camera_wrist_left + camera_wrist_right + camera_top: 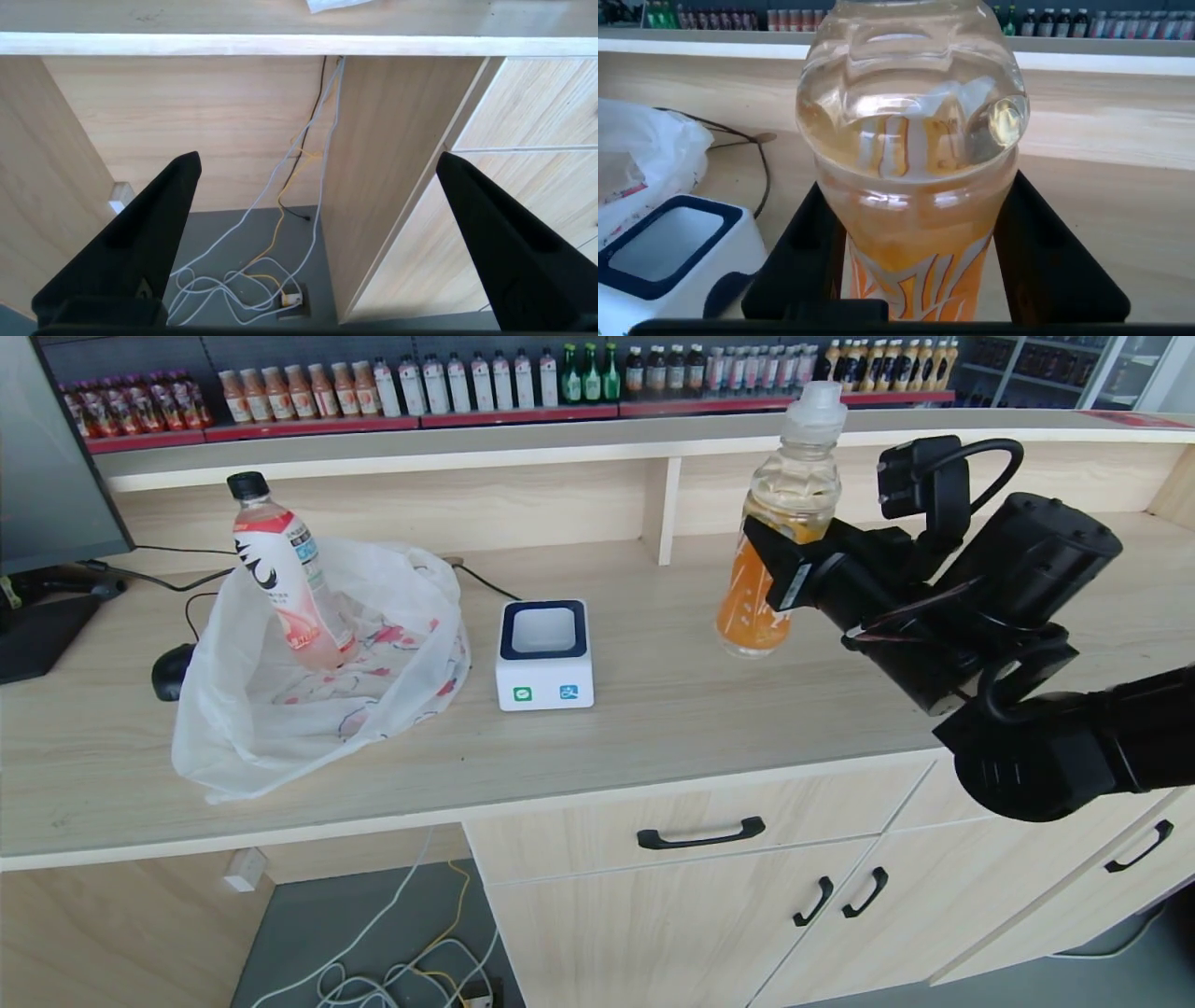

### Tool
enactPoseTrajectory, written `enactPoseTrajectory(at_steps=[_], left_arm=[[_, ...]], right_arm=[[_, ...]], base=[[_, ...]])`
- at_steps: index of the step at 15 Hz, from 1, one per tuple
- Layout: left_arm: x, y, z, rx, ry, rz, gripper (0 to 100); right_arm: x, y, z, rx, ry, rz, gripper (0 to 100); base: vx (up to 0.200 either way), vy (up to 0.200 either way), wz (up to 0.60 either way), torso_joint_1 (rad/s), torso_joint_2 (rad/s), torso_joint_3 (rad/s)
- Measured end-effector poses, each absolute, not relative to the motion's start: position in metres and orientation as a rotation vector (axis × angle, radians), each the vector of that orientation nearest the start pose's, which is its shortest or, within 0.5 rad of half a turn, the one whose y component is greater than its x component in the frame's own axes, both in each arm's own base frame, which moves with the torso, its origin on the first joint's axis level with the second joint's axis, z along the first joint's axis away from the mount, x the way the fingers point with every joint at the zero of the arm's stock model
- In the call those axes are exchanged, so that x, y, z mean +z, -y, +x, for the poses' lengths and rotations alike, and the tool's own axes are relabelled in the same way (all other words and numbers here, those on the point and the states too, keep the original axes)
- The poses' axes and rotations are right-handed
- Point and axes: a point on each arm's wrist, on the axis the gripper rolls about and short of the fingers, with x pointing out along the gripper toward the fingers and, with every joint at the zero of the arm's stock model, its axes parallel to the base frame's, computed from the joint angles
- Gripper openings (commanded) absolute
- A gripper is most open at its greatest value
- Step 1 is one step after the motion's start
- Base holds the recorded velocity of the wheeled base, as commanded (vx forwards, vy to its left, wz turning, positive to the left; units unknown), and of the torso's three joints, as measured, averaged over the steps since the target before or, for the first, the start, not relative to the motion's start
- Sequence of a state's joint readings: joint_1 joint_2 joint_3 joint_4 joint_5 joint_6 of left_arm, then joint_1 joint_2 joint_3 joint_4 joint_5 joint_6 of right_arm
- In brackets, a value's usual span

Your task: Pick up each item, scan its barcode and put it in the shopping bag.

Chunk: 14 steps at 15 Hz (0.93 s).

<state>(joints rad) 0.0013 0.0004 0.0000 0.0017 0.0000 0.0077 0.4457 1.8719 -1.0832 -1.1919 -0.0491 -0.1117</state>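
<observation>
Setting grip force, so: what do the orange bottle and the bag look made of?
Orange bottle: clear, glossy plastic, probably thin; the drink shows through its ribbed shoulder, which carries bright highlights. Bag: thin white plastic film, slightly translucent and soft; it is crumpled, creased and slumped.

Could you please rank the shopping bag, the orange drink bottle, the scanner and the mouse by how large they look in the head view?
1. shopping bag
2. orange drink bottle, though it is held up nearer the camera, so this place is unsure
3. scanner
4. mouse
</observation>
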Motion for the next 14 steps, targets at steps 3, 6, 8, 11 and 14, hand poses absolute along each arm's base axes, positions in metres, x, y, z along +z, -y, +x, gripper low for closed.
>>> enactPoseTrajectory(at_steps=[3,6,8,11,14], left_arm=[[0.075,0.000,-0.023,0.001,-0.001,0.008,100],[0.075,0.000,-0.023,0.001,-0.001,0.008,100],[0.075,0.000,-0.023,0.001,-0.001,0.008,100],[0.075,0.000,-0.023,0.001,-0.001,0.008,100],[0.075,0.000,-0.023,0.001,-0.001,0.007,100]], right_arm=[[0.259,-0.184,0.280,0.395,0.410,0.012,0],[0.259,-0.203,0.236,0.404,0.446,0.030,0],[0.254,-0.210,0.213,0.406,0.460,0.032,0],[0.238,-0.217,0.185,0.447,0.458,-0.003,0],[0.214,-0.220,0.160,0.518,0.425,-0.098,0]], base=[[0.000,0.000,0.00,0.000,0.00,0.000],[0.000,0.000,0.00,0.000,0.00,0.000],[0.000,0.000,0.00,0.000,0.00,0.000],[0.000,0.000,0.00,0.000,0.00,0.000],[0.000,0.000,0.00,0.000,0.00,0.000]])
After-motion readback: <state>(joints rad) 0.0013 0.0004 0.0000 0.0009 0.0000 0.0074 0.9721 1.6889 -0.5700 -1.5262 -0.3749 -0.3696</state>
